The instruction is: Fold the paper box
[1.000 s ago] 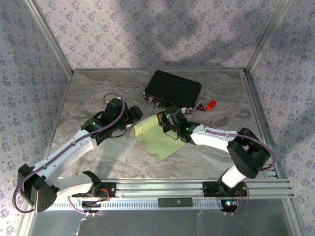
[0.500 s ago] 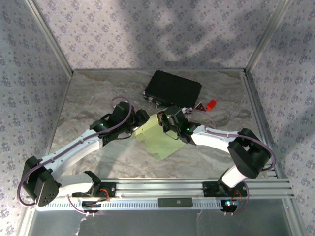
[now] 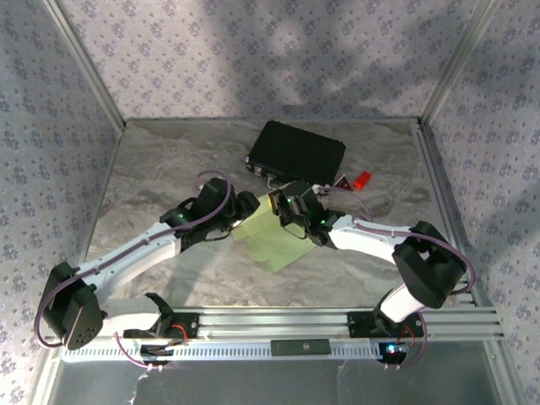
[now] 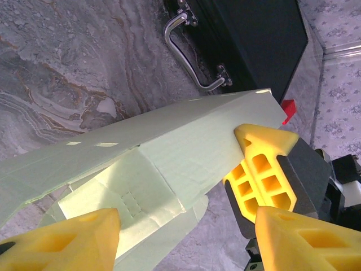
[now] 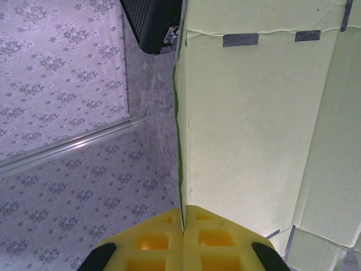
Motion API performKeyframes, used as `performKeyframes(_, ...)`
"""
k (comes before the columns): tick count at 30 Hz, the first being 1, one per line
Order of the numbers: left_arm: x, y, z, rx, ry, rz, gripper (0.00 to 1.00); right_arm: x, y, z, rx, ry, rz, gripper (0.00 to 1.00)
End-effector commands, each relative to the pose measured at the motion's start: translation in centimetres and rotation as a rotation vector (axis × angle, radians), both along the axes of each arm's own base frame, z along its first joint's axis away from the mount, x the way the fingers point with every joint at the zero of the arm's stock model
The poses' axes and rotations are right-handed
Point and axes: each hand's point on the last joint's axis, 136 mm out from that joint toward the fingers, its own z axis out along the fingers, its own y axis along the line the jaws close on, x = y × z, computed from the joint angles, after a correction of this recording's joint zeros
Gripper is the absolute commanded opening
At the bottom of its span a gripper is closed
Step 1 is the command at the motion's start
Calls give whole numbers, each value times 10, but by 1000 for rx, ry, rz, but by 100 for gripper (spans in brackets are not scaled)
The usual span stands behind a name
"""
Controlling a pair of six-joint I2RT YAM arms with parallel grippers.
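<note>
Top external: lying mid-table (image 3: 160, 169), pale green paper box (image 3: 272, 245) sitting just in front of black hard case (image 3: 297, 152).
Left wrist: spreading left gripper (image 4: 186, 220) wide, gripping nothing, facing a raised box panel.
Right wrist: pinching the box wall's edge with right gripper (image 5: 183, 217) fully closed.

White arm links (image 3: 135, 253), black joints (image 3: 426, 270), purple cables (image 3: 211, 176), yellow honeycomb fingers (image 4: 262, 169)

The left gripper (image 3: 245, 209) has moved right to the paper box (image 3: 272, 245)
</note>
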Motion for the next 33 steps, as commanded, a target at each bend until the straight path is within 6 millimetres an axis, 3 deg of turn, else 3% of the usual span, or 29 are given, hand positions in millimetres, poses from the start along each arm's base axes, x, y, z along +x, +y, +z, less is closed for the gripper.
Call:
performKeyframes(1, 4, -9, 3, -37, -11, 2, 65, -2, -2, 13, 28, -11, -15, 0)
performKeyframes(11, 17, -17, 6, -58, -36, 24, 55, -6, -4, 14, 33, -13, -14, 0)
performKeyframes(15, 19, -14, 8, -67, -52, 48, 47, -8, -4, 13, 32, -12, -11, 0)
performKeyframes(21, 22, -11, 6, -74, -54, 74, 42, -11, -5, 13, 35, -20, -14, 0)
performKeyframes(28, 26, -6, 10, -122, -74, 108, 24, -18, -2, 9, 22, -43, -10, 0)
performKeyframes(33, 24, -4, 17, -137, -93, 106, 20, -21, -2, 7, 25, -44, -17, 0)
